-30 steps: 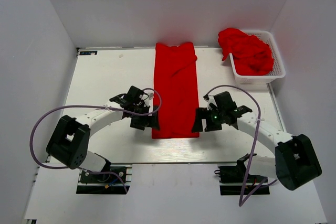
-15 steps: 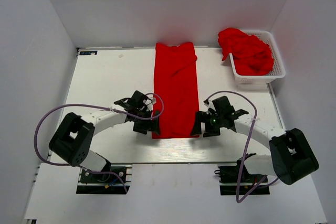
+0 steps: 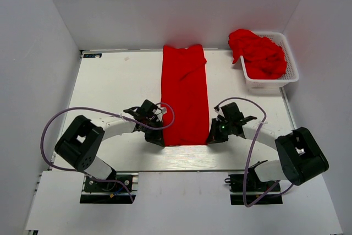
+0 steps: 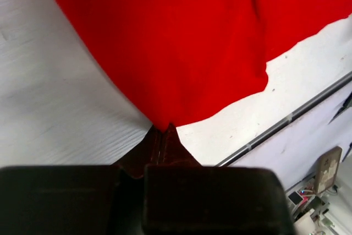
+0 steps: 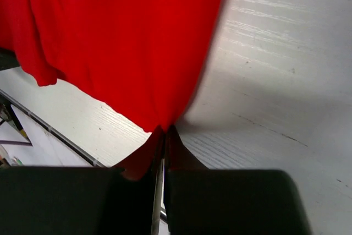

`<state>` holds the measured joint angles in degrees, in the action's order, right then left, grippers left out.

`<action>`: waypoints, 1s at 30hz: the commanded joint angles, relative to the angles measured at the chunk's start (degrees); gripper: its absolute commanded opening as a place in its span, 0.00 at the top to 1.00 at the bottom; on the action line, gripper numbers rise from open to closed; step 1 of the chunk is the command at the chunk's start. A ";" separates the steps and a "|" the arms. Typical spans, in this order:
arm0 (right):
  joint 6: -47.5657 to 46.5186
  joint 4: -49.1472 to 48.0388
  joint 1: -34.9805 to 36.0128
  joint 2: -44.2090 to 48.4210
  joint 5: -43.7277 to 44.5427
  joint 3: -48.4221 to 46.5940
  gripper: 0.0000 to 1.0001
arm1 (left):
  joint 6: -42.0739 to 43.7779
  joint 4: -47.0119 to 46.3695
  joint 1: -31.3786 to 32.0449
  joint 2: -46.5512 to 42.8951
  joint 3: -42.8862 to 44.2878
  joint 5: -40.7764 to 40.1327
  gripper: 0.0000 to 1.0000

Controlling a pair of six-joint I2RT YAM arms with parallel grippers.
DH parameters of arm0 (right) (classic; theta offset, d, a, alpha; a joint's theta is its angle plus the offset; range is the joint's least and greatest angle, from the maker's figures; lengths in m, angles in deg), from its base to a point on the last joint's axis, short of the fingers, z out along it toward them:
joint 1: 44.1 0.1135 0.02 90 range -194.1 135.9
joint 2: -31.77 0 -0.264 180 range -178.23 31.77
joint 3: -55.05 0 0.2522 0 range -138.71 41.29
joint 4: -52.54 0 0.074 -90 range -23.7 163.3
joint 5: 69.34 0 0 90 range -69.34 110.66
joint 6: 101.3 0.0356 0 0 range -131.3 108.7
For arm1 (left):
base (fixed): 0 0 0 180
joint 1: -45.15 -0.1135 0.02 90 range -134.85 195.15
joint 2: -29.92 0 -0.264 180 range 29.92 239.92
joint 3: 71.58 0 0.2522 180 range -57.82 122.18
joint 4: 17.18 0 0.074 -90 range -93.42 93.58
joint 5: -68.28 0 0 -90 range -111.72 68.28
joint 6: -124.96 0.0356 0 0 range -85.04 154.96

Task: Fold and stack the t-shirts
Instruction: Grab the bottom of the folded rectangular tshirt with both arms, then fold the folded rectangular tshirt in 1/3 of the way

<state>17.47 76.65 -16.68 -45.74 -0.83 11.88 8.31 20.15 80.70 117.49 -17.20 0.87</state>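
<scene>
My left tool (image 4: 163, 131) is clamped shut on the near left corner of the long red shirt (image 3: 184, 97), and my right tool (image 5: 164, 131) pinches its near right corner. The shirt lies flat down the middle of the tabletop (image 3: 110, 86). More red shirts (image 3: 257, 52) are heaped in the white basket (image 3: 290, 76) at far right.
</scene>
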 commanded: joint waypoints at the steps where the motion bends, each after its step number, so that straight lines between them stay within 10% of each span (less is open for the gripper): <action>1: -0.04 0.63 0.09 0.61 0.75 0.40 1.00 | -0.06 -0.36 0.75 1.64 -1.33 -1.14 1.00; 11: -0.82 3.79 0.09 5.53 -0.48 -2.92 1.00 | -1.21 1.04 0.23 -5.13 4.63 2.89 1.00; 30: -3.37 9.69 -3.95 -11.85 3.04 -30.68 1.00 | 2.39 13.43 -6.63 13.32 38.29 -7.38 1.00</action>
<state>15.24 83.97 -19.28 -55.86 1.15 -13.47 8.44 31.82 75.76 129.03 15.54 -3.94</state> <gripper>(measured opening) 0.009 0.018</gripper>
